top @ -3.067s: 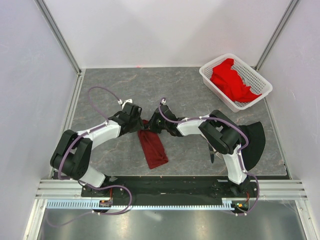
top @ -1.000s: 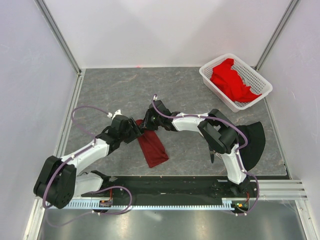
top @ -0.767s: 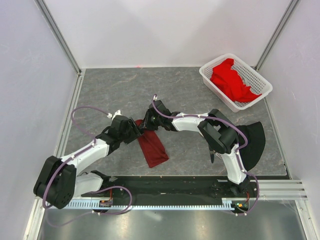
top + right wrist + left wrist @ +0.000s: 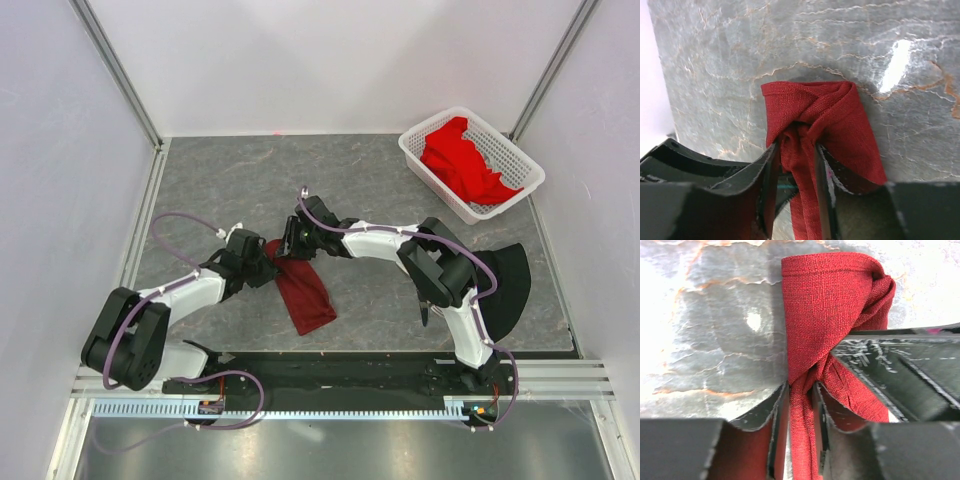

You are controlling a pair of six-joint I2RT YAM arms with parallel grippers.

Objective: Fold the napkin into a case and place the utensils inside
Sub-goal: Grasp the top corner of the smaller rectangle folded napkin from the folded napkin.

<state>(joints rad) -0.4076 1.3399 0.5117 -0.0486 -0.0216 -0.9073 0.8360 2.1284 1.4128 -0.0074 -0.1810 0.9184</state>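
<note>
Low over the table (image 4: 400,190), left arm (image 4: 185,290) and right arm (image 4: 375,240) stretch inward, jaws of each pinching the napkin (image 4: 308,295).

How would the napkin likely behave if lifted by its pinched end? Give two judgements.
Probably floppy: the napkin bunches into creases where the left gripper and right gripper pinch it, so its free end would likely droop. Probably light and not slippery: it looks thin with a coarse weave.

Left arm (image 4: 185,290) and right arm (image 4: 380,240) look the same: smooth white shells with chunky black joints, and a thin purple cable (image 4: 185,216) looping along each. The fingers (image 4: 760,412) are matte black with scuffed, pale edges. Both are bolted to a black base plate (image 4: 340,375).
</note>
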